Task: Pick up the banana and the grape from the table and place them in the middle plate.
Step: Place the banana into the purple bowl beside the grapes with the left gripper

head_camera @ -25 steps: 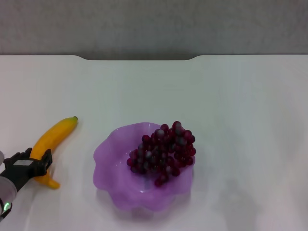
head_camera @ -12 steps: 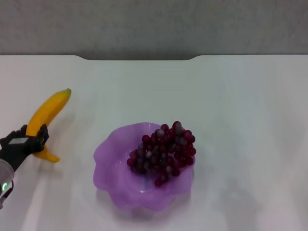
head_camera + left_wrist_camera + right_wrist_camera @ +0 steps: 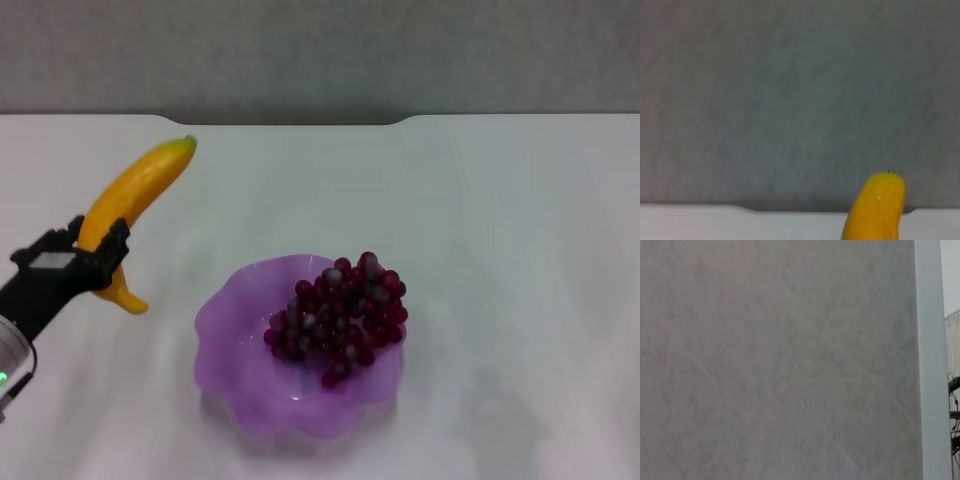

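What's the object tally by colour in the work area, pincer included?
Yellow: 1, the banana, held by the left pincer
Dark red: 1, the grape bunch, in the middle plate
Purple: 1, the middle plate
Black: 1, the left pincer
Total: 4

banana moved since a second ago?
Yes. The banana, held in the left gripper, has risen and shifted toward the plate; its green tip now nears the table's far edge.

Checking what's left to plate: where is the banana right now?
In the head view the banana is on the robot's left, gripped by the left hand, left of the middle plate holding the grape.
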